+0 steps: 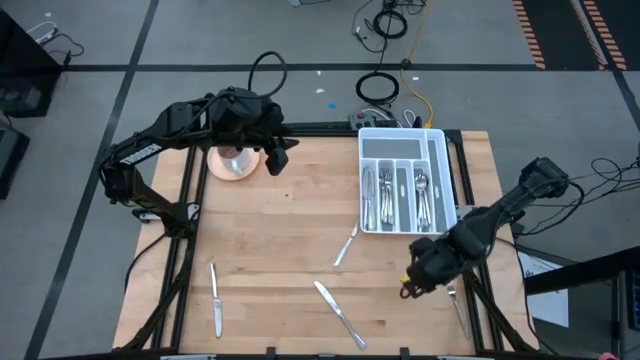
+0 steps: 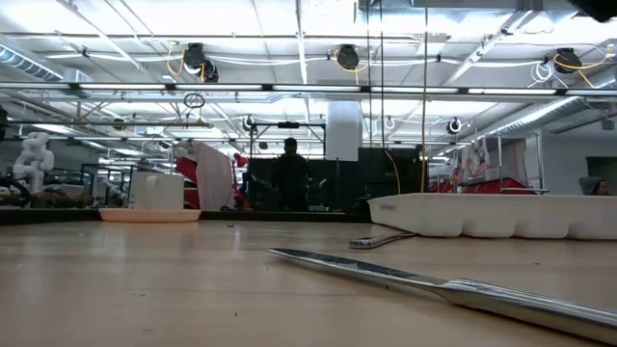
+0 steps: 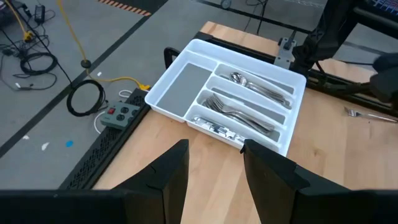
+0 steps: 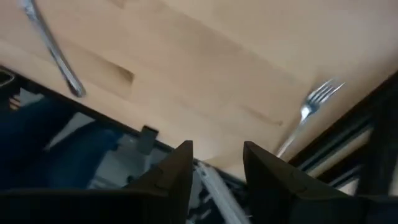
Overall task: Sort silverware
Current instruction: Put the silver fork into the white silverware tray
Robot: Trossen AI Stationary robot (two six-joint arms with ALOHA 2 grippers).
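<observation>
Nearby, fork (image 4: 309, 107) beside right gripper (image 4: 216, 163), untouched

From above we look straight down on the whole table (image 1: 280, 250). Our low camera sits at tabletop height, facing level across into the room. The left wrist camera looks down on the tray (image 3: 230, 99), shared with both other views. The right wrist camera hangs close over the table's edge.

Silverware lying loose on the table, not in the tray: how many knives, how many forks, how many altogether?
Knives: 2, the left knife and the middle knife
Forks: 1, the fork
Kind unclear: 1, the slanted piece
Total: 4
</observation>
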